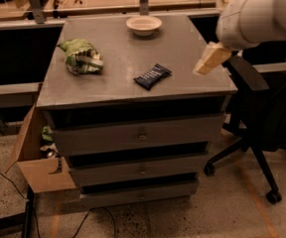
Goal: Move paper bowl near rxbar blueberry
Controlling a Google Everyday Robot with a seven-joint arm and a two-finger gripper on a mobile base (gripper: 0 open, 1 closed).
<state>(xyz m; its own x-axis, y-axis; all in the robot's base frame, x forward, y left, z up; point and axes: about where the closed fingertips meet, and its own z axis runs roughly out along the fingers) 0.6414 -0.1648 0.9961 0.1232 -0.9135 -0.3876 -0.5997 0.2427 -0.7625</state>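
Paper bowl (143, 25) sits at the far edge of the table (113, 86), well apart from the rxbar blueberry (152, 76) lying mid-table, while our gripper (210, 59) hangs above the right edge, wide open.

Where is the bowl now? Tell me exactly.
In the camera view the bowl sits at the far edge of the cabinet top, near its middle, beyond the dark snack bar. The gripper hovers by the cabinet's right edge, far from the bowl.
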